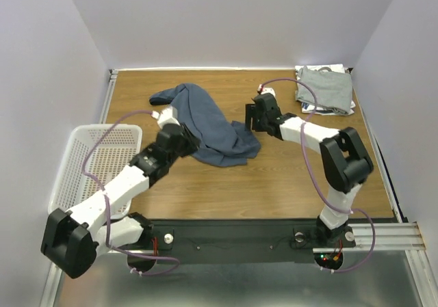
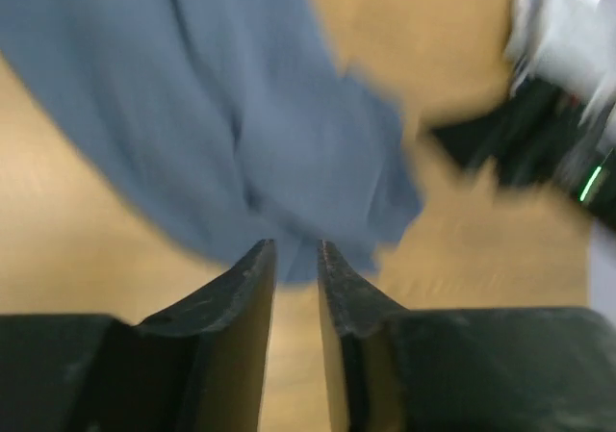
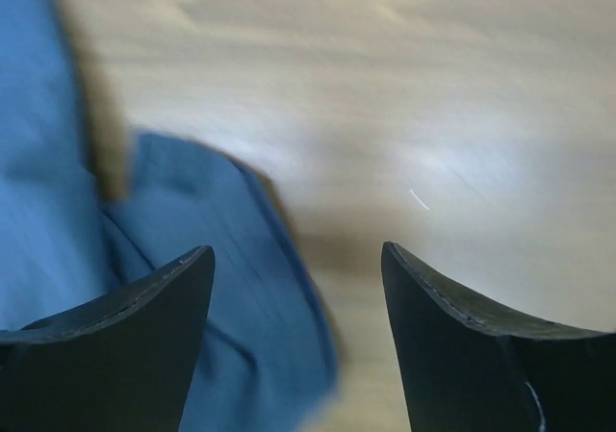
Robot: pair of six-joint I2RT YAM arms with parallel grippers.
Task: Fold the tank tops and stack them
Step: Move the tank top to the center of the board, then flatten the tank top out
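A slate-blue tank top (image 1: 209, 126) lies crumpled on the wooden table, left of the middle. My left gripper (image 1: 179, 133) sits at its near-left edge. In the left wrist view the blue cloth (image 2: 241, 114) spreads just beyond the left gripper (image 2: 296, 244), whose jaws stand a narrow gap apart with bare table showing between them. My right gripper (image 1: 254, 119) hovers at the cloth's right edge. In the right wrist view the right gripper (image 3: 296, 249) is wide open and empty, over the cloth's edge (image 3: 221, 288). Folded grey and white tank tops (image 1: 326, 88) are stacked at the back right corner.
A white mesh basket (image 1: 96, 160) stands at the table's left edge beside the left arm. Pale walls close in the table on three sides. Bare wood shows between the blue cloth and the folded stack, and along the near edge.
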